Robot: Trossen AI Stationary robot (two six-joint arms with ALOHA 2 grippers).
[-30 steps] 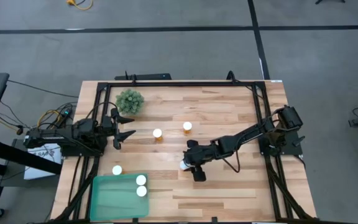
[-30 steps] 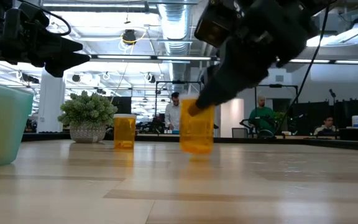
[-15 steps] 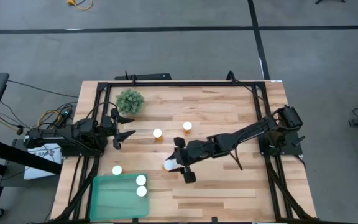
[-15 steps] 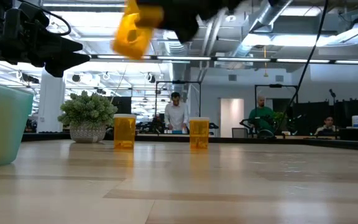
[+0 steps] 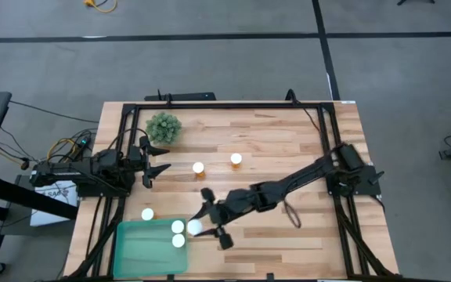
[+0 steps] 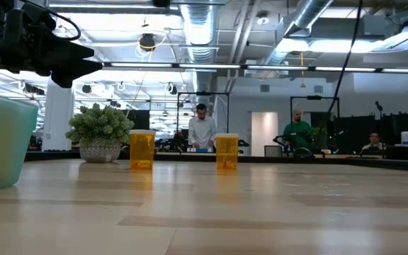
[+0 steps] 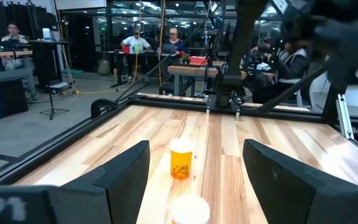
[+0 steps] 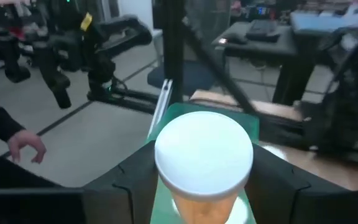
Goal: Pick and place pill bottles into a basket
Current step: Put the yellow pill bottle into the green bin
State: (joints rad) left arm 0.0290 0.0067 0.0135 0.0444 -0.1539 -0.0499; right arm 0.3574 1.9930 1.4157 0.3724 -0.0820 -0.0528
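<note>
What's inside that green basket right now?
Two white-capped pill bottles stand inside the basket. The right end effector holds a third at its edge.

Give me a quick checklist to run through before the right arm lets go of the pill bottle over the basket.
1. Right gripper holds the carried bottle: ok, fingers flank it.
2. Carried bottle over the basket: cannot tell, its cap sits at the basket's right edge.
3. Drop spot free: cannot tell, two bottles already lie near that corner.
4. Left gripper clear of the basket: ok, it waits open near the plant.
5. Bottles left on the table: three, not ok yet.
</note>
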